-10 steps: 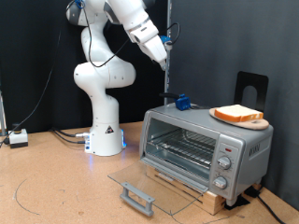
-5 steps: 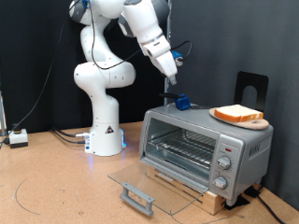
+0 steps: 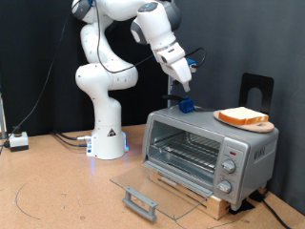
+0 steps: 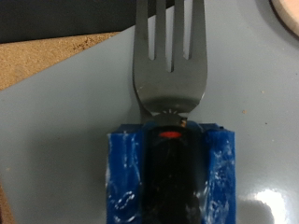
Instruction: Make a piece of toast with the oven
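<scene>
The oven (image 3: 205,153) stands at the exterior view's right with its glass door (image 3: 152,186) folded down flat and the wire rack (image 3: 186,151) bare. The piece of toast (image 3: 241,116) lies on a round wooden board (image 3: 259,125) on the oven's top. My gripper (image 3: 186,89) hangs just above a black-handled fork (image 3: 186,105) at the oven top's left end. In the wrist view the fork (image 4: 170,56) lies on the grey oven top (image 4: 56,140), its black handle (image 4: 126,177) close below the camera. My fingers do not show clearly.
The white robot base (image 3: 107,134) stands to the left of the oven. The door handle (image 3: 140,200) juts out over the wooden table (image 3: 57,191). A black stand (image 3: 255,91) rises behind the board. Two knobs (image 3: 227,174) sit on the oven's right front.
My arm has swung to the exterior view's right and lowered, bringing the gripper from left of the fork to just over it. The toast and oven have not moved.
</scene>
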